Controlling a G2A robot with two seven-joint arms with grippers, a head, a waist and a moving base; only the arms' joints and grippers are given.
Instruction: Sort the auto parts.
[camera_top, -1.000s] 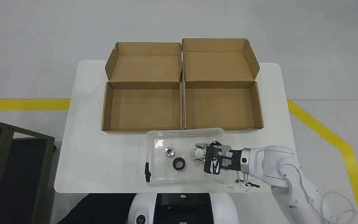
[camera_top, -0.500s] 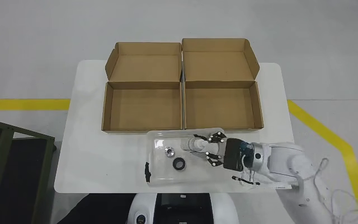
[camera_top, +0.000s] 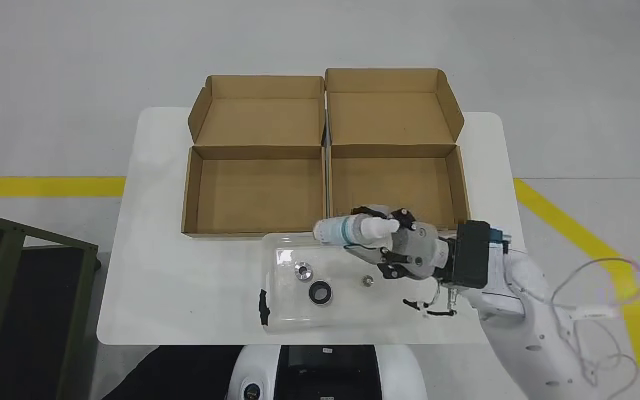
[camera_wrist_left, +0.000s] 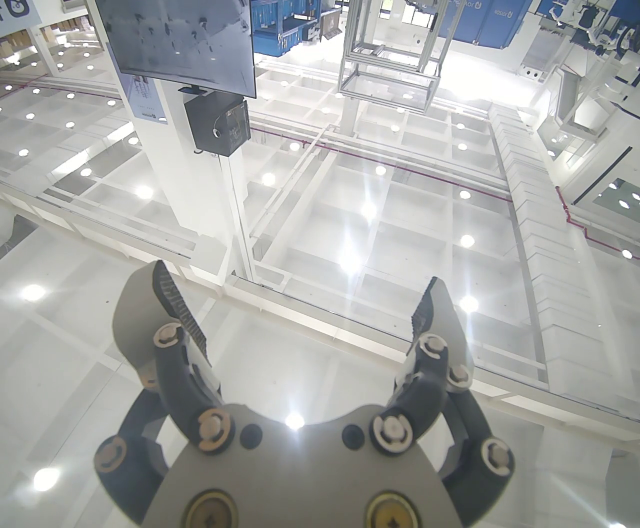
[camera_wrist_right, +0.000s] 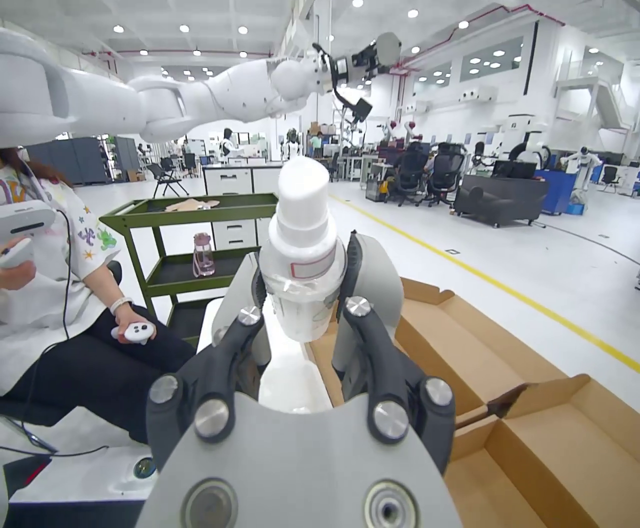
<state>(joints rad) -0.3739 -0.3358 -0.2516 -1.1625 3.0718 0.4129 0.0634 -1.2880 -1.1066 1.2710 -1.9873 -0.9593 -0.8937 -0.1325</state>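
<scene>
My right gripper (camera_wrist_right: 304, 270) clamps the white bottle (camera_top: 348, 229) above the clear tray (camera_top: 268, 272); my left gripper (camera_wrist_left: 300, 300) gapes open.

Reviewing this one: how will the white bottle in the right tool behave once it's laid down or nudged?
The white bottle is a round cylinder held sideways, so laid down it would probably roll. Its smooth plastic wall looks slippery, though the right tool grips it around the body. It seems stiff and fairly light, not fragile.
</scene>
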